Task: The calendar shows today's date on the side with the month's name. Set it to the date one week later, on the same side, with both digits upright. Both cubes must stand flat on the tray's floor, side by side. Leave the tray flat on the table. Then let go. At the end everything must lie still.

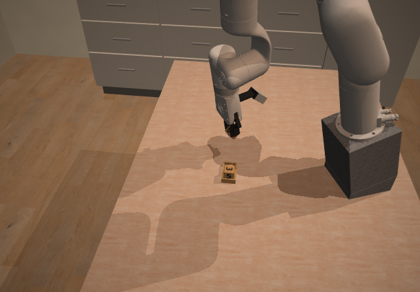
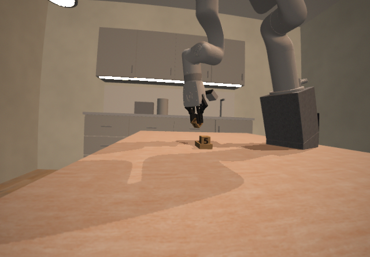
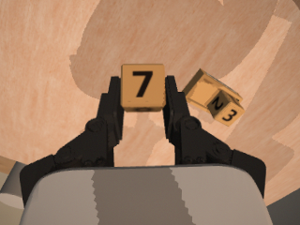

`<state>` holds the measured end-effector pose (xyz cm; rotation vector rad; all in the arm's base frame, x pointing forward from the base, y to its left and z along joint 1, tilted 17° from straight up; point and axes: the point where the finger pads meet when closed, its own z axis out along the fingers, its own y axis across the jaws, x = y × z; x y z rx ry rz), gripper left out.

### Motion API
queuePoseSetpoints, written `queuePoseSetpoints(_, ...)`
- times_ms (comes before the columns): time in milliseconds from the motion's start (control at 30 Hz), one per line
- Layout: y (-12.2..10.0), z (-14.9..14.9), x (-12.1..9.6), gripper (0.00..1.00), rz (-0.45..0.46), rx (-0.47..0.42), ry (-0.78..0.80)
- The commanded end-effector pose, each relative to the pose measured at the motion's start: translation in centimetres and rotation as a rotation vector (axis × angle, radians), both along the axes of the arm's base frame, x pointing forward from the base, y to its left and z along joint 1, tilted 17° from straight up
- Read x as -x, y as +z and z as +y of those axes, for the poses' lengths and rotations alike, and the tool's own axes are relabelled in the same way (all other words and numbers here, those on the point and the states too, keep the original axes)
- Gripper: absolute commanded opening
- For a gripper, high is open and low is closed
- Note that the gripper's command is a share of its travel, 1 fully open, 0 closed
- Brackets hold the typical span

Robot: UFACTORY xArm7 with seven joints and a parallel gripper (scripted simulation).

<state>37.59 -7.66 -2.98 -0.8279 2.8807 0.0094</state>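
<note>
Table (image 1: 288,241) (image 2: 208,203) (image 3: 42,42): wooden, banded with shadow; its near end runs out of the top and exterior views.
Arm (image 1: 352,27) (image 2: 206,15): pale grey, its upper part cut off by the top edge in both outside views.
Base (image 1: 373,160) (image 2: 280,119): dark block, standing on the table.
Gripper (image 1: 232,131) (image 2: 196,119) (image 3: 142,90): black fingers, part-closed, pinching one cube above the table; small and dark in the top view.
Tray (image 1: 228,181) (image 2: 205,146) (image 3: 202,89): shallow, wooden, on the table; part of its floor hidden by the cube it bears.
Held cube (image 1: 234,137) (image 2: 196,125) (image 3: 142,86): 7 facing the wrist camera, tilted in the exterior view; side faces hard to make out.
Second cube (image 1: 229,169) (image 2: 204,140) (image 3: 226,110): in the tray towards one end, 3 on top, 5 facing the exterior camera, 2 on another side; remaining faces hidden
</note>
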Motion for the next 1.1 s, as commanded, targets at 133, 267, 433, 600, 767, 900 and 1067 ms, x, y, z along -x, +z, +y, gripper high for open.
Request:
queuePoseSetpoints(133,-0.26,-0.48,-0.18,0.29,-0.056,-0.042,0.008)
queuePoseSetpoints(267,-0.38,-0.63,-0.15,0.29,-0.085,-0.060,0.010)
queuePoseSetpoints(433,-0.42,-0.68,-0.09,0.29,-0.107,-0.073,0.011)
queuePoseSetpoints(600,-0.38,-0.64,0.04,0.29,-0.143,-0.090,0.010)
queuePoseSetpoints(767,-0.22,-0.44,0.16,0.29,-0.173,-0.104,0.007)
queuePoseSetpoints(900,-0.09,-0.29,0.20,0.29,-0.187,-0.110,0.006)
queuePoseSetpoints(1067,0.07,-0.11,0.24,0.29,-0.201,-0.115,0.004)
